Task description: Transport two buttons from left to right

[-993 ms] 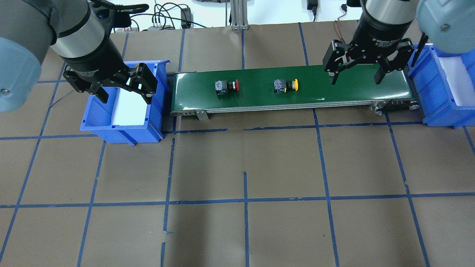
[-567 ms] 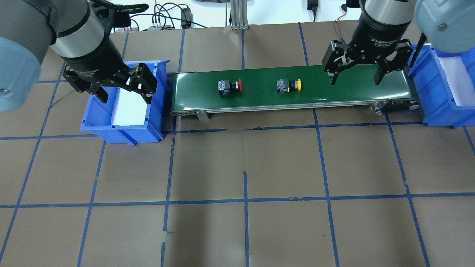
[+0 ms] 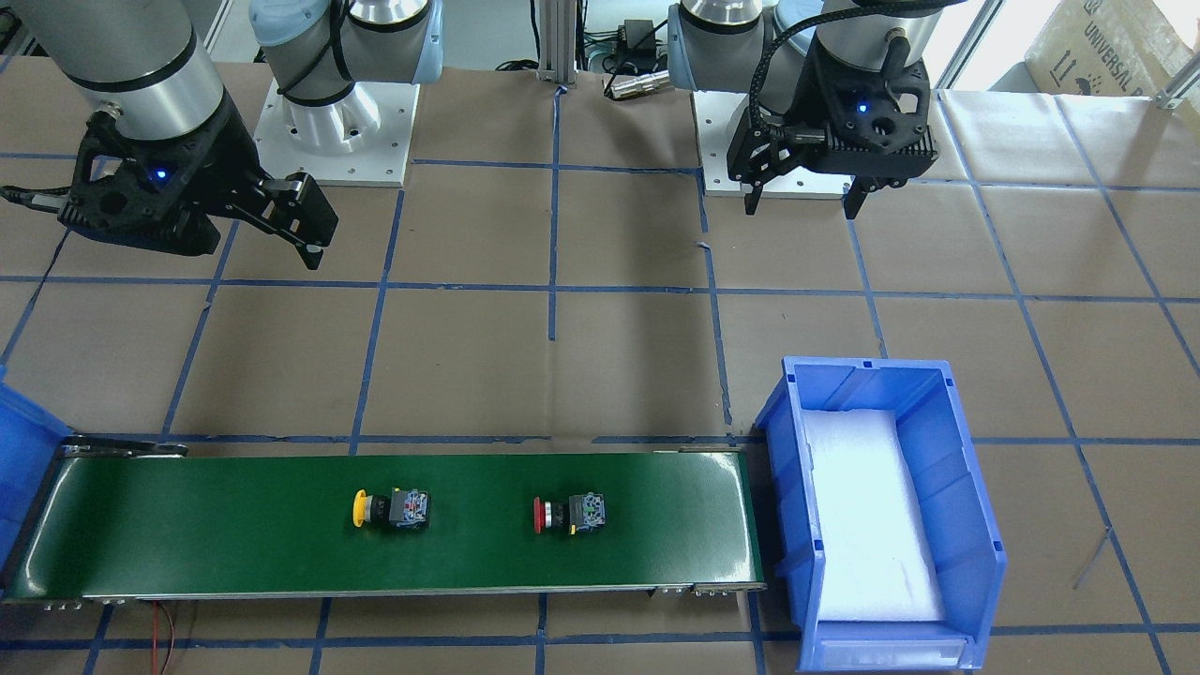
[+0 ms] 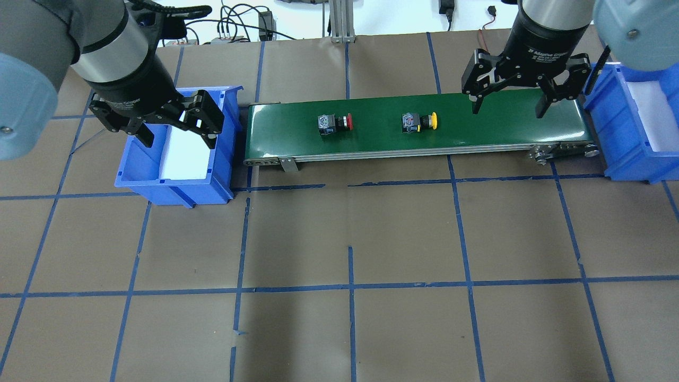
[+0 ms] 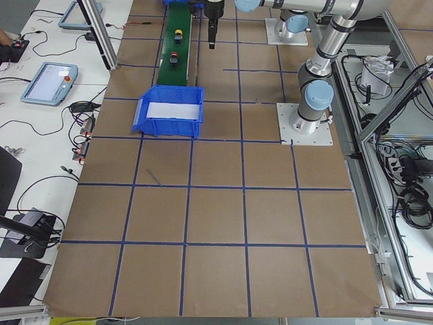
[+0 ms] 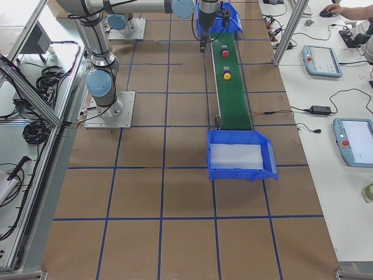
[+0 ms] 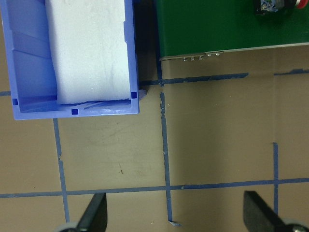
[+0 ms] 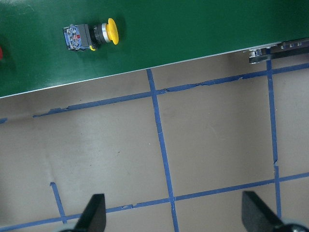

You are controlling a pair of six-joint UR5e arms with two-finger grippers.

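We recorded a green conveyor belt (image 4: 371,139) at 12 o'clock on the taped table (image 4: 403,233), one blue bin (image 4: 175,190) at its 9 o'clock end, another blue bin (image 4: 631,163) at 3 o'clock.

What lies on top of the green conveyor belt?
Two push-buttons lie on their sides: a yellow-capped button and a red-capped button. The right end effector covers part of the green conveyor belt from overhead; the front view shows that part bare.
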